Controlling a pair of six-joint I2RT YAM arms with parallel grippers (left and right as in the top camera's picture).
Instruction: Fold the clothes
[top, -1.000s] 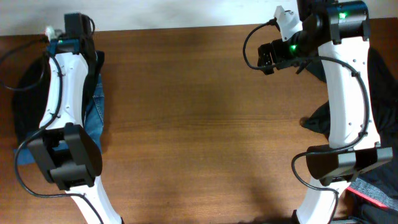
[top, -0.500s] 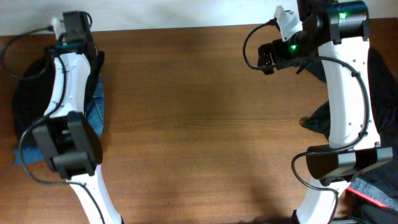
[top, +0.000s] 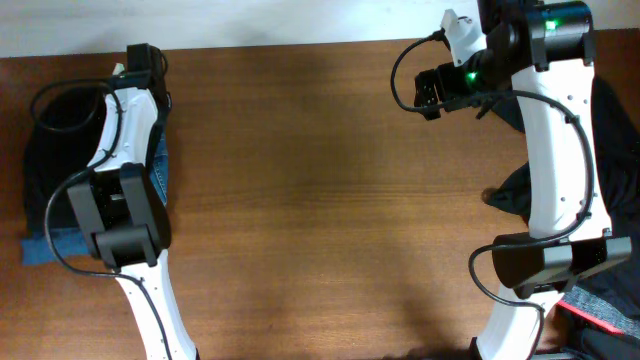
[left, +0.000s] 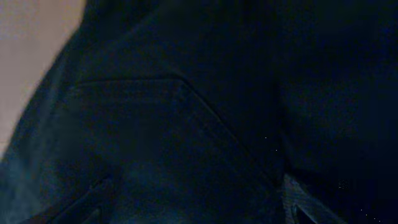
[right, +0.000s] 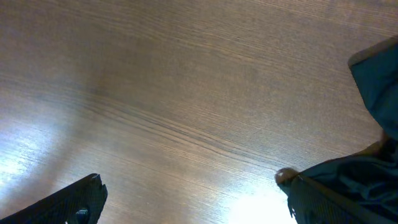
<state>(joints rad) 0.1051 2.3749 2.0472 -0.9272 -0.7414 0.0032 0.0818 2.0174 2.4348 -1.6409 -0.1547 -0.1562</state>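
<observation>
Brown wood-grain table (top: 320, 200) fills the view, with a strip of pale wall (top: 300, 20) along its far edge. At the left edge lies a black garment (top: 45, 150), and blue jeans (top: 45, 247) show at its near and inner sides. The left gripper (left: 196, 202) hangs close above that black cloth, fingers spread apart. More black clothes (top: 615, 140) are heaped at the right edge. The right gripper (right: 193, 199) hovers over the wood near the far edge, fingers wide and empty, light glaring off the grain.
</observation>
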